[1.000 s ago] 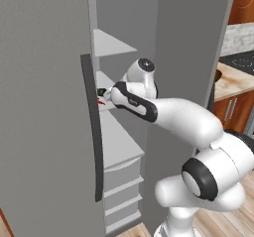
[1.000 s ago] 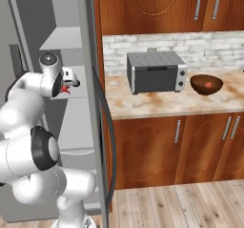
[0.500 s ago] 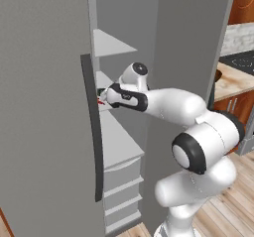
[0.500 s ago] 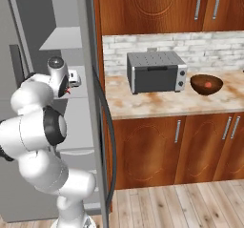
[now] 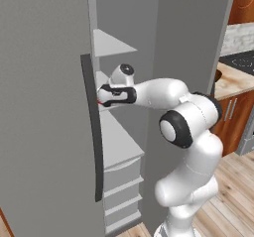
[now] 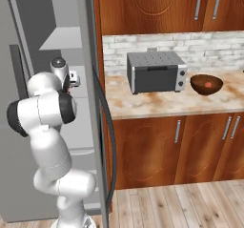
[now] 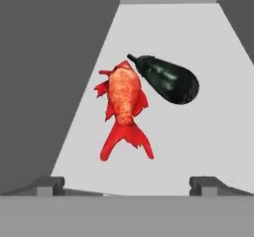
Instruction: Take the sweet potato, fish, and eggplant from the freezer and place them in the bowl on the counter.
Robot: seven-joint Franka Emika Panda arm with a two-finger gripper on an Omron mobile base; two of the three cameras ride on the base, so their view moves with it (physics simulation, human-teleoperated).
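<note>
So the arm's reaching into the tall plain grey freezer (image 5: 44, 107) with the pincer (image 7: 126, 184) spread wide and empty, lined up on the red-orange fish (image 7: 123, 107) lying on the white shelf (image 7: 198, 142), its head touching the dark glossy eggplant (image 7: 168, 78). Looks like the fish-grabbing step; next it should push in and pinch the body without bumping the eggplant, then carry it to the round dark reddish-brown bowl (image 6: 206, 84) on the beige blotchy countertop (image 6: 157, 105).
</note>
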